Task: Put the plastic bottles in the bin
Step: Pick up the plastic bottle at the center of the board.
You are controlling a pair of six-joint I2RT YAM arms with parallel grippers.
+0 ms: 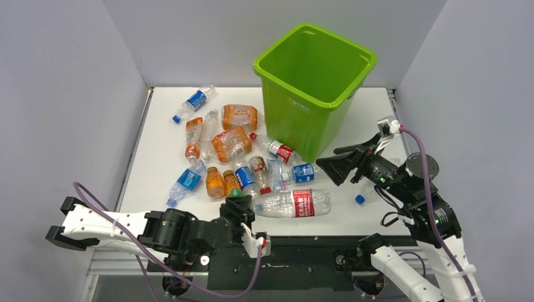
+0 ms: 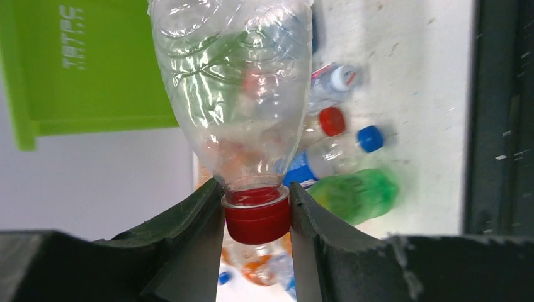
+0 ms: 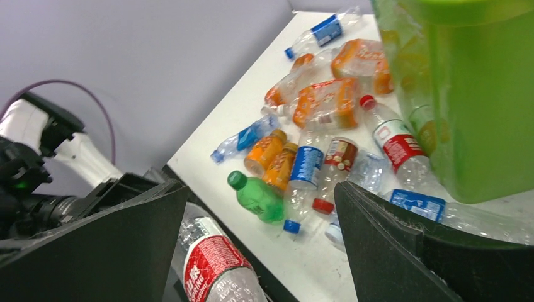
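Bench (image 1: 157, 170): white, walls on three sides, open surface along its left edge.
Bin (image 1: 302, 123): upright, back right.
Plastic bottles (image 1: 233, 154): heaped left of the bin.
Red-label bottle (image 1: 296, 202): lies along the near edge, my left hand (image 2: 257, 201) clamped on its red cap (image 2: 257, 223).
My right hand (image 1: 332, 168): spread wide, empty, just beside the bin.

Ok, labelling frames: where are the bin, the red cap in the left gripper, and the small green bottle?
bin (image 1: 302, 126): top view, front wall.
red cap (image 2: 257, 221): left wrist view, cap's side.
small green bottle (image 3: 261, 200): right wrist view, body.
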